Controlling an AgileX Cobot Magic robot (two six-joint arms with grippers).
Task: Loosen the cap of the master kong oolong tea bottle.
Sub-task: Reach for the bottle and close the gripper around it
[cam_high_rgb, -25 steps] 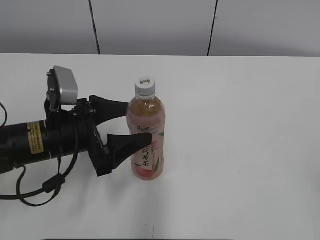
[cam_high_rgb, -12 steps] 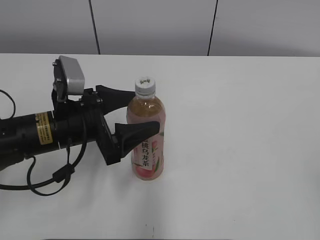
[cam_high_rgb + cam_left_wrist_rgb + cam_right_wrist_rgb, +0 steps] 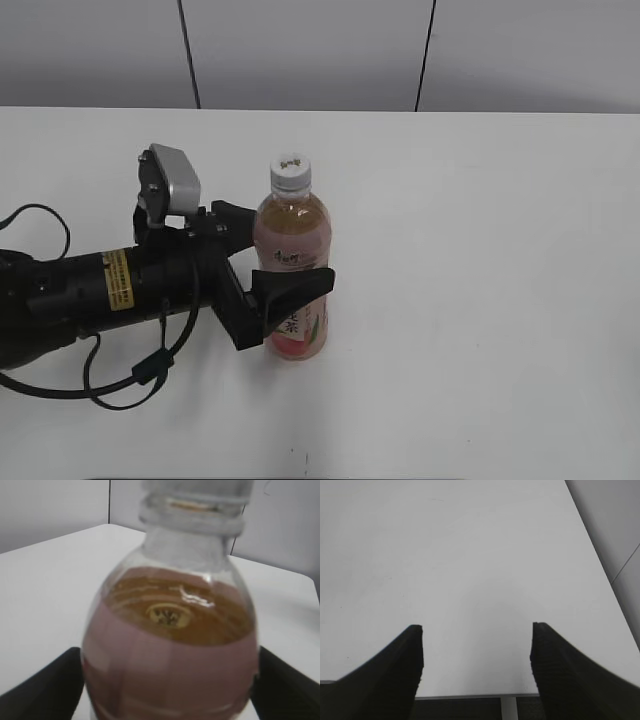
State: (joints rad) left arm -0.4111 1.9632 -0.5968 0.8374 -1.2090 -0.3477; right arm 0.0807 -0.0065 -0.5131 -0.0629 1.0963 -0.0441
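Note:
The master kong oolong tea bottle (image 3: 292, 235) stands upright on the white table, holding pinkish-amber tea, its pink-and-white label partly covered by a finger. The white cap (image 3: 290, 172) sits on top. My left gripper (image 3: 290, 252) reaches in from the left, open, with one black finger in front of the bottle's body and the other behind it. In the left wrist view the bottle (image 3: 170, 630) fills the frame between the fingers (image 3: 169, 680), with the cap (image 3: 197, 486) blurred at the top edge. My right gripper (image 3: 477, 629) is open and empty over bare table.
The white table (image 3: 480, 300) extends to the right of the bottle. A grey panelled wall (image 3: 310, 50) runs along the back. The right wrist view shows the table's near edge (image 3: 470, 696) below the fingers. A black cable (image 3: 120, 385) loops under the left arm.
My left arm has moved right, sliding its open fingers further along both sides of the bottle. The bottle has stayed put and upright.

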